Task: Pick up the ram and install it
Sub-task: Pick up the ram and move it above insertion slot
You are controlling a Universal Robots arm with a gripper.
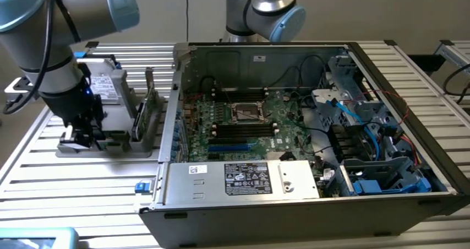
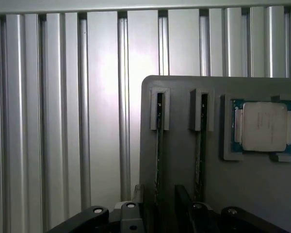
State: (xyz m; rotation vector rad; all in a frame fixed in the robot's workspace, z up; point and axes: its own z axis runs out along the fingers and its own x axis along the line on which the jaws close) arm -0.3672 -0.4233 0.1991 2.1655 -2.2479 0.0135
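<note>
**Poised over the holder, ram not yet in my grip**

My end effector [image 2: 159, 196] is partly open and holds nothing. In the wrist view its dark fingers [image 2: 180, 194] stand on either side of the ram [image 2: 158, 145]. That thin stick sits on edge in a slot of the grey holder [image 2: 179, 121]. A second stick [image 2: 202, 145] stands in the neighbouring slot, between my target and the processor [image 2: 264, 126], which lies flat in its own nest. I am not touching either stick.

In the exterior view, my end effector [image 1: 77, 134] hangs low over the holder [image 1: 110, 147] on the slatted table [image 1: 74, 177]. The open computer case [image 1: 294, 205] is well apart from it, on the exterior view's right. The motherboard [image 1: 242, 122] lies flat inside the case, with the long memory slots [image 1: 242, 130] running beside the processor socket.

I judge this to be the pick-up step, at the approach. Nothing is grasped and nothing is installed yet.

The grasp calls for my fingers to go squarely either side of the stick's thin edge and close on its flat faces. They must stay clear of the neighbouring stick and of the slot's raised end guides. The ram stands narrow and upright, so a skewed closure could tilt it in the slot or catch the holder.
</note>
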